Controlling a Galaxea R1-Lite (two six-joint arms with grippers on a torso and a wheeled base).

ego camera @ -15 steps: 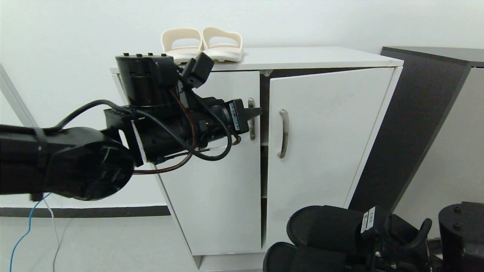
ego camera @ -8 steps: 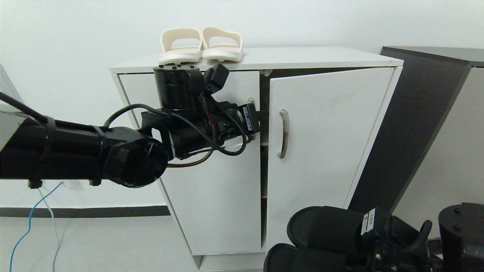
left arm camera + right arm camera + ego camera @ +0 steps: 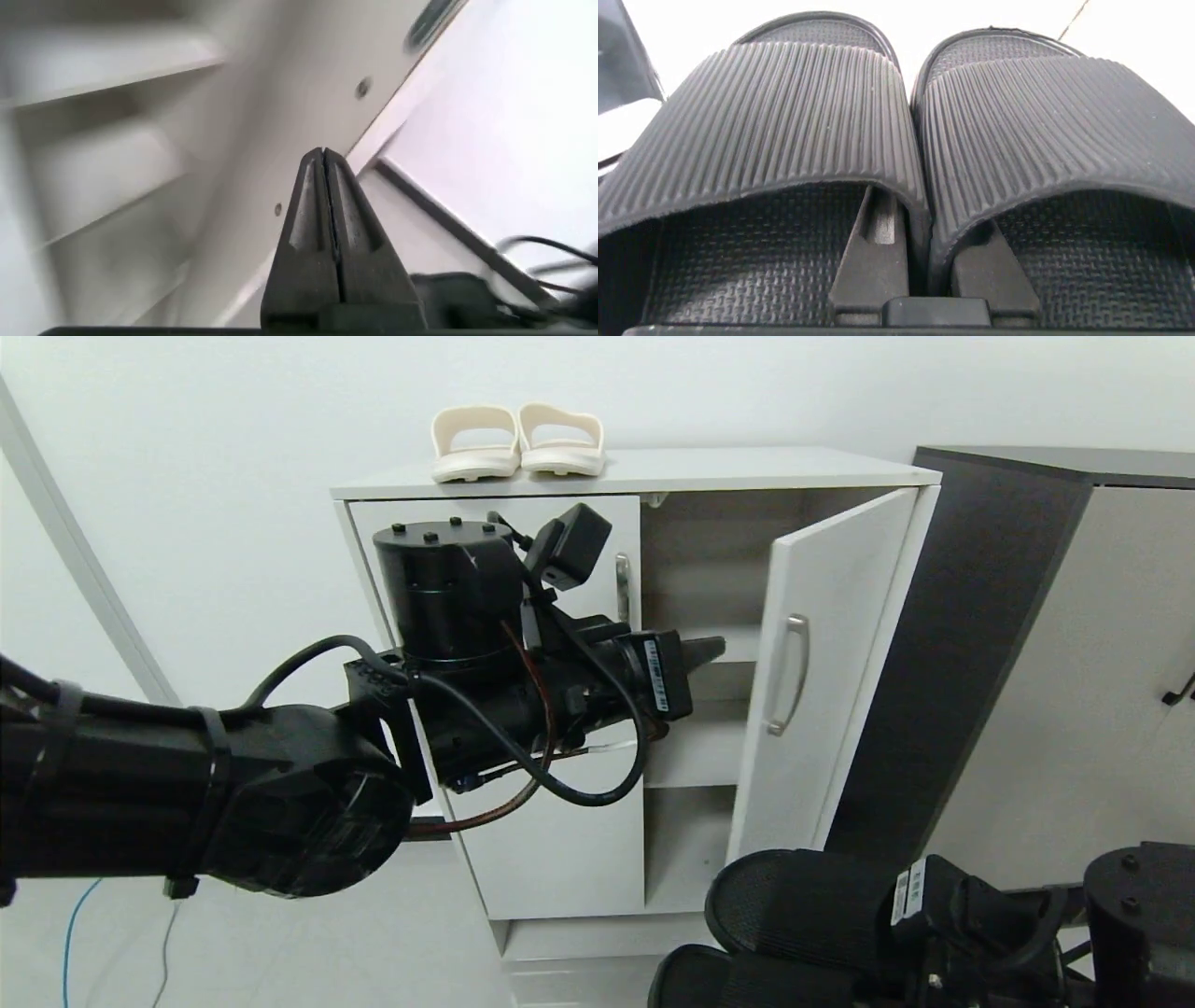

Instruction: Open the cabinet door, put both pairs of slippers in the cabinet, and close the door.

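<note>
We're looking at the white cabinet point(image 3: 747, 467) standing against a plain white wall point(image 3: 187, 476) on a pale floor point(image 3: 327, 952). A dark baseboard strip point(image 3: 425, 828) runs along the bottom of the wall. The cabinet's right door point(image 3: 831, 616) is swung well out on its hinges, so the bare white shelves point(image 3: 695, 747) inside are showing. The left door point(image 3: 551, 849) is flat shut. Both doors have slim metal handles.

The cream slippers point(image 3: 518, 441) sit side by side on the cabinet top, toward its left end. The rest of that top surface is smooth white board.

The left gripper point(image 3: 714, 649) hangs in front of the opening, between the shut door's handle point(image 3: 622, 588) and the open door, about level with the upper shelves. In the left wrist view its fingers point(image 3: 308, 215) are pressed flat together with nothing between them.

Low down on the right, the right gripper point(image 3: 926, 215) has the black slippers point(image 3: 906, 121). One finger goes under each ribbed strap, and together they pinch the pair's touching inner sides. In the head view that pair point(image 3: 803, 905) is in front of the cabinet's bottom corner.

To the right of the cabinet there's a taller unit point(image 3: 943, 616) with a dark side and a grey front. A blue cable point(image 3: 75, 933) trails on the floor at far left.
</note>
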